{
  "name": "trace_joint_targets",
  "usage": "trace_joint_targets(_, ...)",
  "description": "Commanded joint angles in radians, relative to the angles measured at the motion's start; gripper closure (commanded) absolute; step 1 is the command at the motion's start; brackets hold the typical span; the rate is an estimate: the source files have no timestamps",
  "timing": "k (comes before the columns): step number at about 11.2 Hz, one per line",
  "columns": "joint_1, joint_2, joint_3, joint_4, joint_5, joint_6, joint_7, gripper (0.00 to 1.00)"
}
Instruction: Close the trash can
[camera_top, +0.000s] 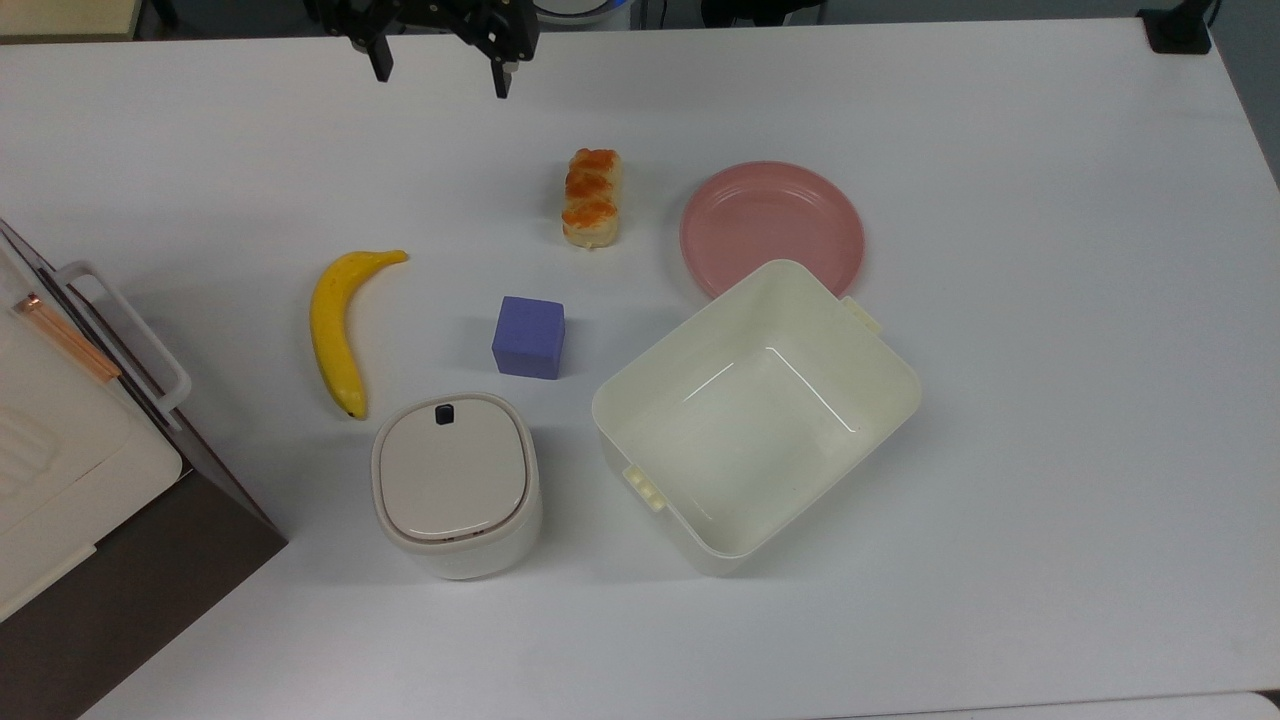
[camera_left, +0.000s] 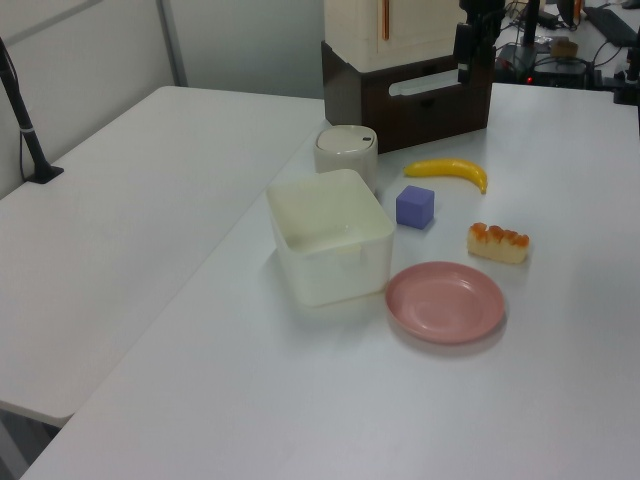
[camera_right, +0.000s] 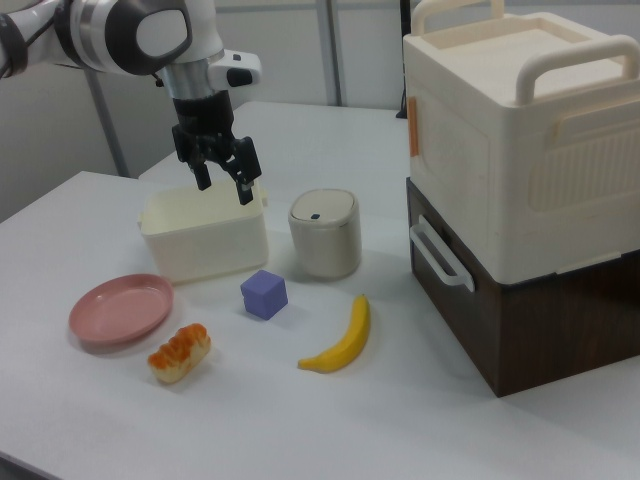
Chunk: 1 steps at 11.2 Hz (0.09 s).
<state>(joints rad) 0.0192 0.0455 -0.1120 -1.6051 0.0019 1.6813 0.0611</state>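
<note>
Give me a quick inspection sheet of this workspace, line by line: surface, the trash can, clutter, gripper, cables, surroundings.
Surface: white table, no spills seen.
Job's things: trash can upright, its beige lid lying flat and shut, black button on top.
Clutter: banana, purple cube, bread piece, pink plate, lidless cream tub whose corner overlaps the plate in the top view.
Gripper: gripper open, empty, raised above the table, apart from the trash can.
Cables: some on a far desk in the left view; none on the table.
Surroundings: cream box with handles on a dark brown cabinet; second white table alongside.
</note>
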Motion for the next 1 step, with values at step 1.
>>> trace_joint_targets(1, 0.013, -0.033, -0.006, -0.052, 0.049, 0.081, 0.006, 0.00)
